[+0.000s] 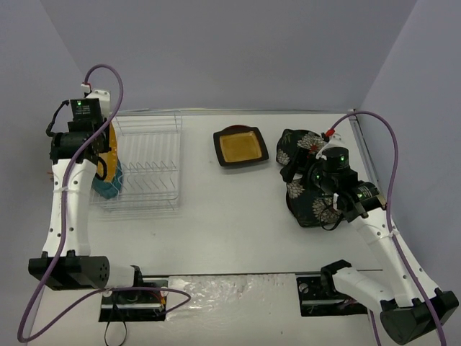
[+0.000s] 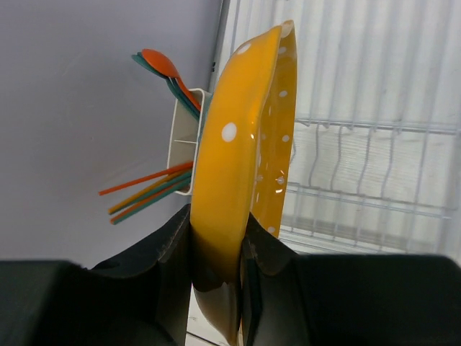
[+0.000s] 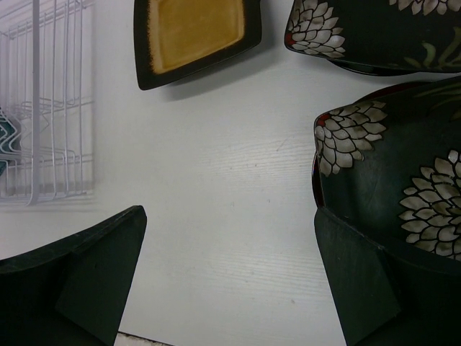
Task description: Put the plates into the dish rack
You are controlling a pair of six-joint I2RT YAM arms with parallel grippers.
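A: L gripper, status?

B: Pinched narrow on the orange-yellow plate, fingers on either face of its upper rim. Plate stood on edge, near upright, w/ white dots.

A: Where was it vs. the dish rack?

B: At the rack's left end. From top cam the plate sat betw. the L arm and the wires. Couldn't tell if it was in a slot. Utensil cup was just behind the plate, w/ an orange spoon and coloured sticks poking out.

A: Anything else at the rack?

B: Teal plate, same left end, low, partly hidden by the arm.

A: R gripper?

B: Spread wide, nothing betw. the fingers. It pointed down at the table. One finger overlapped the edge of the near flowered plate. Contact: couldn't tell. The other finger was over bare tabletop.

A: Remaining plates?

B: Far flowered plate lay just beyond the near one, and a narrow gap showed betw. the two. Black square plate, yellow centre, lay flat on the table betw. the rack and the flowered pair, apart from both.
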